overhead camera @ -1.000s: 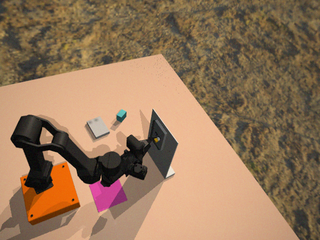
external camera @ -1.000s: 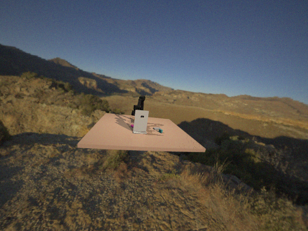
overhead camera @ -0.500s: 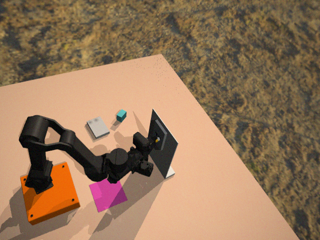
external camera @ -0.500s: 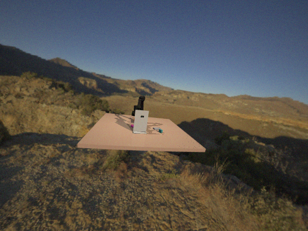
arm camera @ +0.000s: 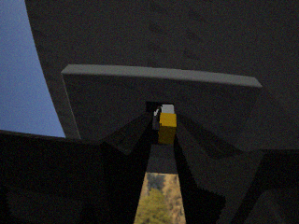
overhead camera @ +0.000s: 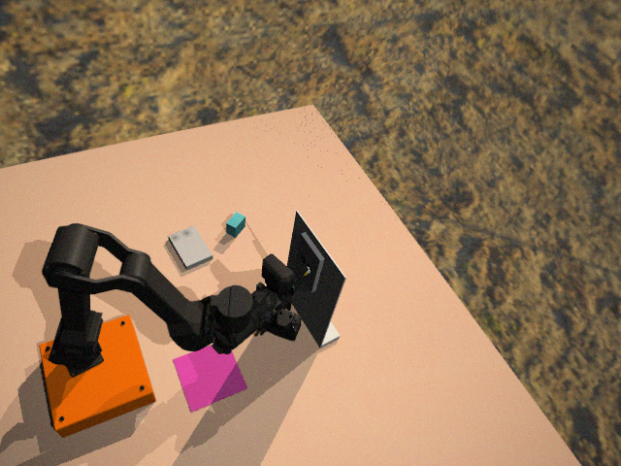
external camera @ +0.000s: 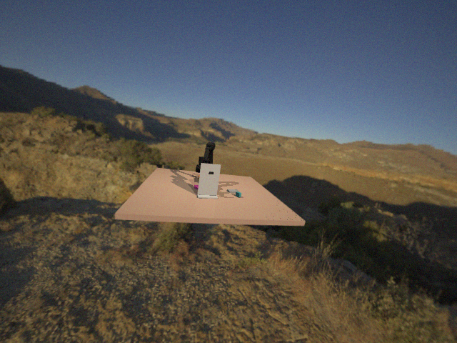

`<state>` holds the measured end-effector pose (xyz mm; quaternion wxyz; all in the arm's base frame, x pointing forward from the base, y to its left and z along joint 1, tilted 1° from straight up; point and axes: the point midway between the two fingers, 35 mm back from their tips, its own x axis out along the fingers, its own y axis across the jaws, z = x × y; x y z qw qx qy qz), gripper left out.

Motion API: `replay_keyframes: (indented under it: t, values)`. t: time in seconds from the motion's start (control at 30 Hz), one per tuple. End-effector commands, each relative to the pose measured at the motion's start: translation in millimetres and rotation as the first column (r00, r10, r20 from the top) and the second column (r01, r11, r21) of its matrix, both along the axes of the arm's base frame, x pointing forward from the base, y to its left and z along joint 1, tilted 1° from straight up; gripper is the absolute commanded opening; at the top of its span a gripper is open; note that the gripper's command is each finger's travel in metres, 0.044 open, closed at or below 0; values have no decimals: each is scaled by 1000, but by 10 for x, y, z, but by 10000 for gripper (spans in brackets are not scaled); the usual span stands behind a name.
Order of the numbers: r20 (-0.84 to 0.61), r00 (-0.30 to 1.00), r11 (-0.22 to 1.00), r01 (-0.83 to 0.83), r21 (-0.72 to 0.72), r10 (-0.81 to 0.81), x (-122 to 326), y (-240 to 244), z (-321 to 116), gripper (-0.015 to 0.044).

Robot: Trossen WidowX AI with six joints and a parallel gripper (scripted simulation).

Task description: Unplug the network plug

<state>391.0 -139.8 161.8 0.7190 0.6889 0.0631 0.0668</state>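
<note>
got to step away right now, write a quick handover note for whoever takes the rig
Gripper: fingers narrowed around the yellow plug; a firm grip can't be confirmed.
Plug: in the socket on the upright panel.
Marked square: magenta, on the table near the arm's base, nothing on it.
Done: approach to the plug.
Left: press the tab, pull straight out, set the plug in the square, release, retract.
</note>
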Motion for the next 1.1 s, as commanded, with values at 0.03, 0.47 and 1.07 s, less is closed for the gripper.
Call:
replay_keyframes:
  t: [0.03, 0.47, 1.07]
  values:
    - [-3, 1000, 1000, 7, 7, -7, 3, -9, -7, 30]
    - [-4, 1000, 1000, 7, 7, -7, -23, -4, -8, 0]
    - [-5, 1000, 1000, 7, 7, -7, -141, 9, -12, 0]
